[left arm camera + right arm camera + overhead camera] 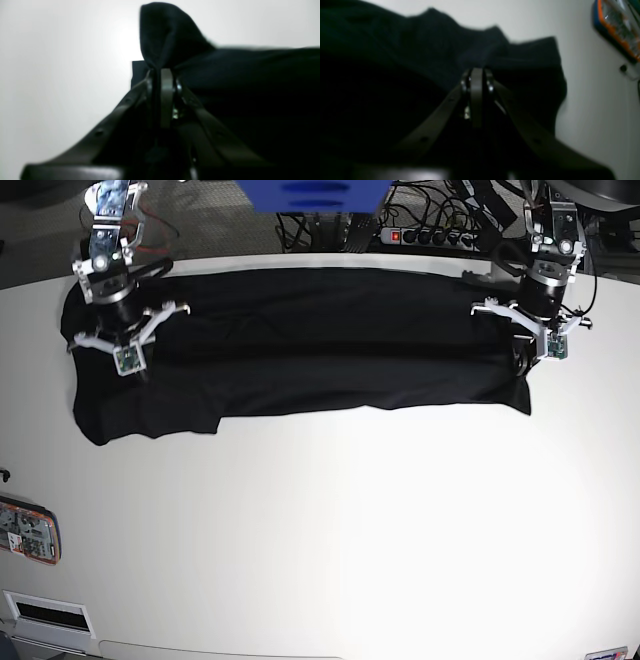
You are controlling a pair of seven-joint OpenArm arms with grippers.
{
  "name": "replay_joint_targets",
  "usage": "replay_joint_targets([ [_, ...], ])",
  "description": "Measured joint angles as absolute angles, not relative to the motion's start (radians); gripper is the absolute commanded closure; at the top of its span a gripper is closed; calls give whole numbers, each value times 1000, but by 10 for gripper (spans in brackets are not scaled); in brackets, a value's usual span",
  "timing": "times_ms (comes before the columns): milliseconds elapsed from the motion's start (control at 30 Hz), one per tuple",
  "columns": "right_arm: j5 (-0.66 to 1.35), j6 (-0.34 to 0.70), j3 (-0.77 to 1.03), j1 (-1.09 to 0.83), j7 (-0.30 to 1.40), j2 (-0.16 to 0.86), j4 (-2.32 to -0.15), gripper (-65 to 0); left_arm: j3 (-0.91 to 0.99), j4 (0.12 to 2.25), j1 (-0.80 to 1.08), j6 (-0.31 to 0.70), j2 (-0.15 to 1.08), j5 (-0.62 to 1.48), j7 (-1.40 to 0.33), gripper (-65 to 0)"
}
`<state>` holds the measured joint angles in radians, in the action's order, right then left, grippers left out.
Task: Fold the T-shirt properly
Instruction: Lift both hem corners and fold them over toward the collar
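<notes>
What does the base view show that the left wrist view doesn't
Only the base view shows the whole T-shirt spread across the white table, the right gripper at its other end, and a power strip behind. Only the left wrist view shows the left gripper shut on a pinched peak of fabric. Both show shirt, table and left arm.

Both wrist views are out of focus. In the left wrist view the T-shirt (172,37) runs off the right edge, and its lower part merges into shadow. In the right wrist view the cloth runs off the left edge; an orange-rimmed object (617,27) is cut by the right edge and cannot be identified. In the base view the dark fingers of both grippers show beside their mounts. A device (28,532) is cut by the left edge.
</notes>
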<state>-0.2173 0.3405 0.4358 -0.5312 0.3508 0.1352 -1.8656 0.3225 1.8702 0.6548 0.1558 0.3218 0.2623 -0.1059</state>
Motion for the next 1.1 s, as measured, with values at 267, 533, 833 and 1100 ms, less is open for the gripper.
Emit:
replay_joint_targets([
  [267,-218,346,458,-580,348,93,-1918,0,363,1869,653,157,268,178,-106,0],
  [533,-218,347,532,-688,347,-10,-1927,0,363,1870,657,161,264,178,-105,0],
  [833,-218,345,538,-688,351,-9,-1922,0,362,1837,679,161,263,178,-107,0],
  [1100,-216,348,537,-685,374,-9,-1919,0,362,1802,695,162,249,121,-109,-21],
])
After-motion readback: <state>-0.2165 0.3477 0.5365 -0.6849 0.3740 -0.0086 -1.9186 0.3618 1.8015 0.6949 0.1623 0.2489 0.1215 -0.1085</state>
